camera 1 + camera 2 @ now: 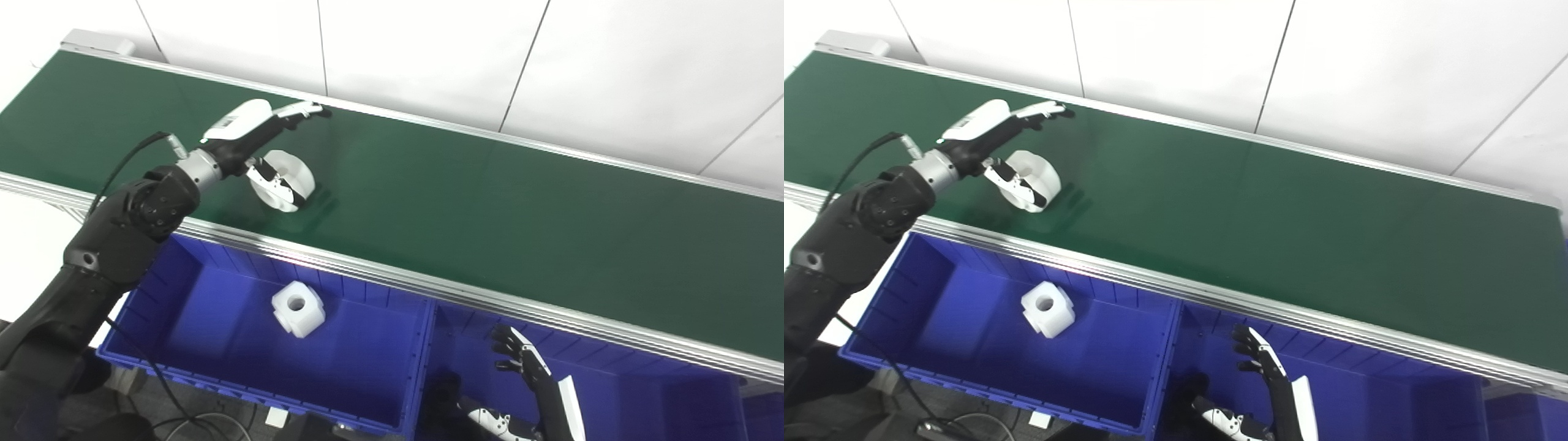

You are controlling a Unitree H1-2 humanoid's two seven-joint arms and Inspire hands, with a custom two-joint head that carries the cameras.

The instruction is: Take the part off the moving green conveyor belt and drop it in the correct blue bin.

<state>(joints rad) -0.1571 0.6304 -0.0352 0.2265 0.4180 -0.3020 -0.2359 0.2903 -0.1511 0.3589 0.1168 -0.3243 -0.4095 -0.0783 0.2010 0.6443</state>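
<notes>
A white round part (294, 174) lies on the green conveyor belt (465, 202) at the left. My left hand (260, 144) reaches over it, open: the fingers (303, 111) stretch out beyond the part and the thumb (275, 184) lies against its near side. The hand is not closed on it. My right hand (530, 367) is open and empty, low over the right blue bin (643, 392). The left blue bin (202, 318) holds a white blocky part with a hole (298, 308).
An aluminium rail (429, 285) runs between the belt and the bins. A white panelled wall stands behind the belt. Cables hang below my left arm, beside the left bin.
</notes>
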